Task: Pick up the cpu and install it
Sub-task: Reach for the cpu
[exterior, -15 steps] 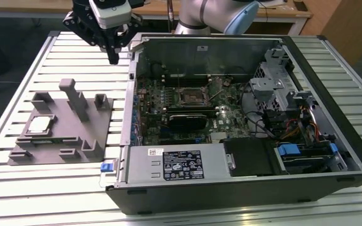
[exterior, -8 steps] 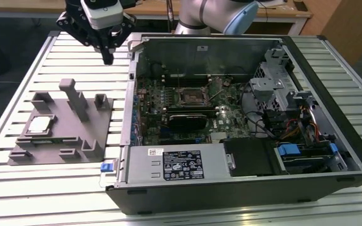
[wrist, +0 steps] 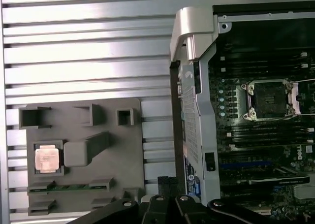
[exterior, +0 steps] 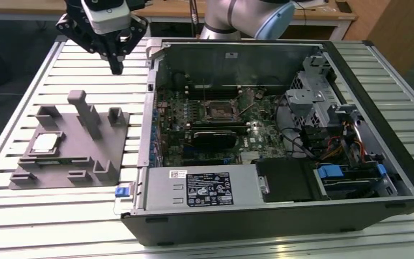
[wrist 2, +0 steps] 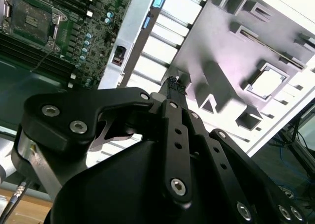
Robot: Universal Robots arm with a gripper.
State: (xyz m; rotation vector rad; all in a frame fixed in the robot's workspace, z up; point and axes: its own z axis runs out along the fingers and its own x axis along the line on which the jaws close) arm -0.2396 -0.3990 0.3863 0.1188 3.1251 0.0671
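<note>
The cpu [exterior: 45, 143] is a pale silver square chip lying flat in a recess of the grey fixture block [exterior: 84, 156], at the exterior view's left. It also appears in both wrist views as cpu [wrist: 47, 159] and cpu [wrist 2: 268, 83]. My gripper [exterior: 115, 66] hangs in the air above the slatted table, beyond the fixture's far end and well apart from the chip. Its fingers [wrist: 163, 182] are pressed together with nothing between them. The black socket [exterior: 220, 110] sits open on the motherboard inside the case, also seen as socket [wrist: 269, 100] and socket [wrist 2: 29, 19].
An open computer case [exterior: 379, 178] lies on the slatted aluminium table [exterior: 20, 226], with its raised side wall [wrist: 189, 86] between the fixture and the motherboard. One tall post rises from the fixture. Drives and cables fill the case at the exterior view's right.
</note>
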